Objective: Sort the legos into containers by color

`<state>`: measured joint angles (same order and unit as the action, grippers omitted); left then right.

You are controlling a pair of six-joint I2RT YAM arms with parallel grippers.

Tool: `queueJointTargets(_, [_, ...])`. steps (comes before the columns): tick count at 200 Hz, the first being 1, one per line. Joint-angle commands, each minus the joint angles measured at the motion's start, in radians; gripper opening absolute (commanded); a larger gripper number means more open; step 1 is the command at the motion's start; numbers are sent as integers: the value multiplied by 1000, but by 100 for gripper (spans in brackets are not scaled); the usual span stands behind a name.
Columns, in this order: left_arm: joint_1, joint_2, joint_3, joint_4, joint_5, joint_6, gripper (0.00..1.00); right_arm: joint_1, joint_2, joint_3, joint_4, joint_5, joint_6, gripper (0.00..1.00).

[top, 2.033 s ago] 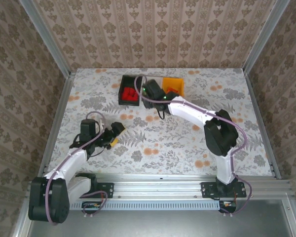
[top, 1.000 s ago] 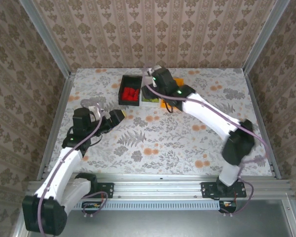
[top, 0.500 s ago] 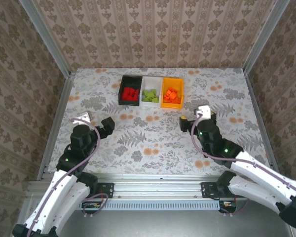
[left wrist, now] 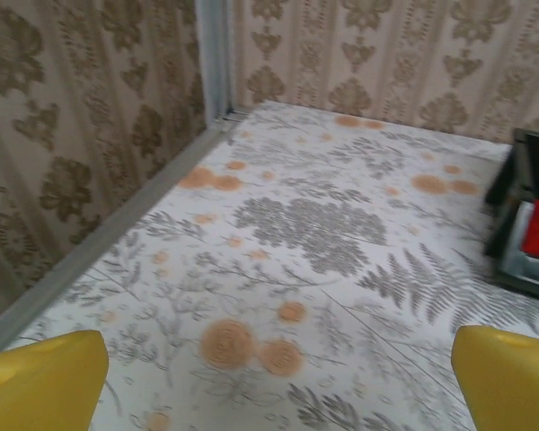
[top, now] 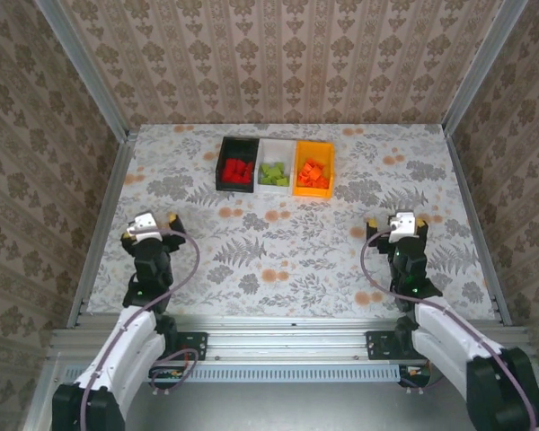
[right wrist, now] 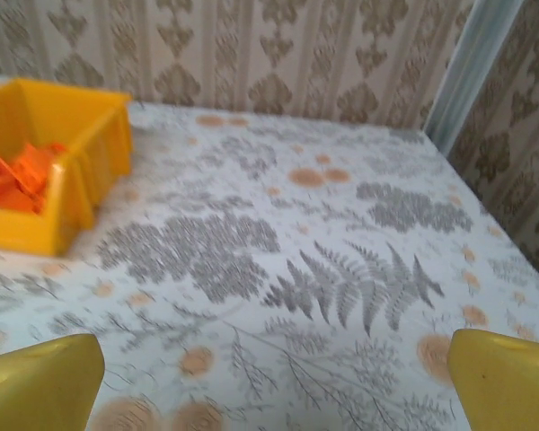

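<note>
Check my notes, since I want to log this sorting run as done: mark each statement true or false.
1. The black bin holds red bricks. True.
2. The white bin holds the orange bricks. False: it holds lime green bricks; the orange ones lie in the orange-yellow bin.
3. The white bin stands between the other two. True.
4. The left claw is shut on a brick. False: it is open, with nothing between its fingers.
5. The right claw is open. True.
</note>
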<state>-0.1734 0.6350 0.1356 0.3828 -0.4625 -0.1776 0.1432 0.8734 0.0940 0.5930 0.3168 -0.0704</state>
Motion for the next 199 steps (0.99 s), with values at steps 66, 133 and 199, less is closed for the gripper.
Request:
queueJointTargets(66, [149,439,27,370,154,84,100,-49,254,69,292,-173,-19,100])
queueJointTargets(133, [191,759,157,534,311,129,100,-75,347,125,289,-199,-11,100])
queueJointTargets(199, [180,898,250,506,478,210,100,-74,511,123,507,-213,54,100])
